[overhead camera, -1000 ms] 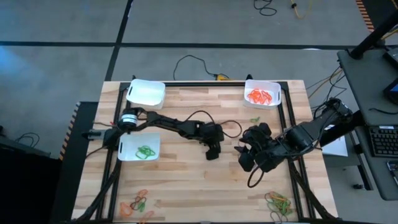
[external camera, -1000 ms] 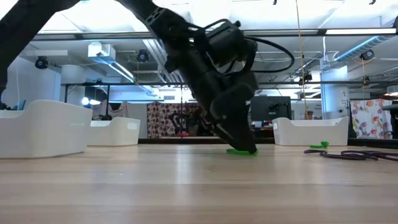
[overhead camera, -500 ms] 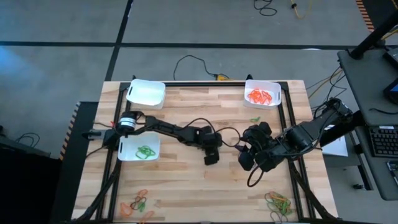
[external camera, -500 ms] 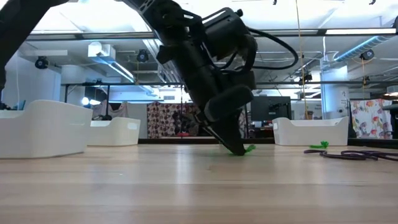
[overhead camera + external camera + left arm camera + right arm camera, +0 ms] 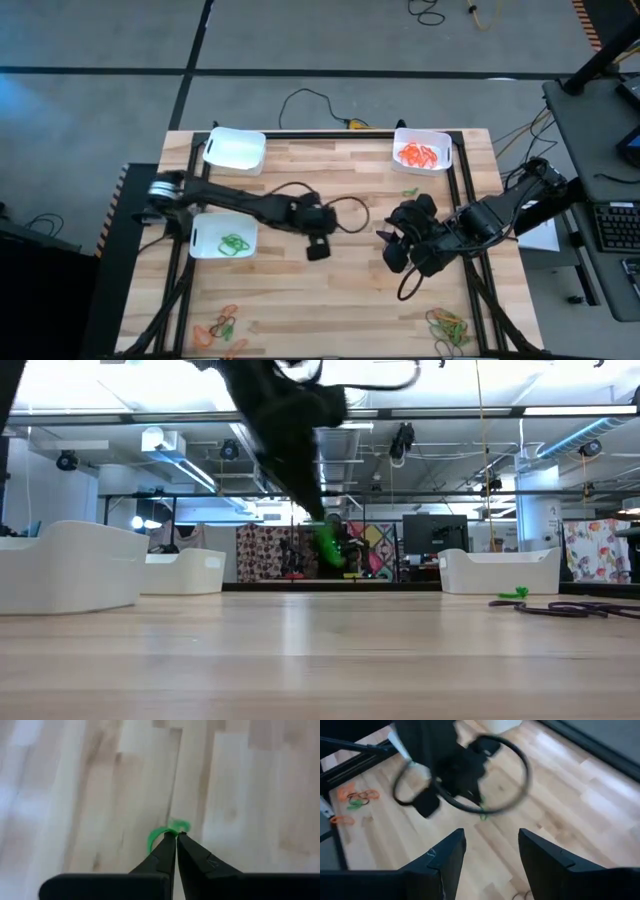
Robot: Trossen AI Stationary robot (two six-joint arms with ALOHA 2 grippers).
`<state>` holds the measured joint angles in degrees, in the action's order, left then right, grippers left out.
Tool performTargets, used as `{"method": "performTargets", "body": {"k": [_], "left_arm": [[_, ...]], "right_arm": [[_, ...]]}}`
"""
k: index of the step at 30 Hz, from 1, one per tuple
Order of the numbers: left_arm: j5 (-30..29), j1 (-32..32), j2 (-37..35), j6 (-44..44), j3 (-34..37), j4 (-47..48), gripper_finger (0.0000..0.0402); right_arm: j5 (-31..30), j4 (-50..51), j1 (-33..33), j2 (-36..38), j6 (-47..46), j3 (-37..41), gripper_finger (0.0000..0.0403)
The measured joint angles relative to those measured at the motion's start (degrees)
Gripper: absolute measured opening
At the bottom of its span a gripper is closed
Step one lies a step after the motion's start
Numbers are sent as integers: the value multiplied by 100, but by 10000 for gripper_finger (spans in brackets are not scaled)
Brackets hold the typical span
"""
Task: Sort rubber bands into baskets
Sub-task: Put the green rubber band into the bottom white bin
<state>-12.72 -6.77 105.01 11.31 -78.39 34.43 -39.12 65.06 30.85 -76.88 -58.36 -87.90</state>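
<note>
Left wrist view: left end effector (image 5: 176, 836) pinches green rubber band (image 5: 161, 834) at its tips.

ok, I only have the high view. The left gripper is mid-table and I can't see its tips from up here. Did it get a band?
Observer: Yes. In the left wrist view the left gripper is shut on a small thin green rubber band, pinched right at the fingertips.
Operator: Is it off the wood?
Observer: The low view shows the green band hanging in the air, well clear of the pale wooden table.
Operator: Right arm?
Observer: In its wrist view the right gripper is open, with nothing between its fingers.
</note>
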Motion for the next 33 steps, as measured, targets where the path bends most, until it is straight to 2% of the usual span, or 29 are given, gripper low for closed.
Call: {"method": "performTargets", "body": {"k": [5,9,14,19,23,25,29,33], "left_arm": [[-32,-210,-1285,455,595,310,0],[65,-426,-2258,1076,1204,698,0],[161,-788,-3402,2502,1911,1654,0],[175,-1380,-4241,4059,2647,2361,0],[148,-1741,-4571,4964,3160,2364,0],[17,-1790,-4637,5095,3339,2102,0],[-374,-1714,-4556,4827,3493,1106,0],[-445,-1438,-4340,4128,3375,271,11]], "right_arm": [[-538,9,-13,0,178,4,178],[-1227,7,-13,-2,353,4,178],[-2095,1,-85,-4,367,4,178],[-2256,-14,-304,-12,364,4,178],[-2250,-22,-472,-15,360,4,178],[-2244,-53,-534,-15,359,4,178],[-2193,-106,-644,-17,342,4,178],[-1937,-146,-665,-17,344,4,178]]}}
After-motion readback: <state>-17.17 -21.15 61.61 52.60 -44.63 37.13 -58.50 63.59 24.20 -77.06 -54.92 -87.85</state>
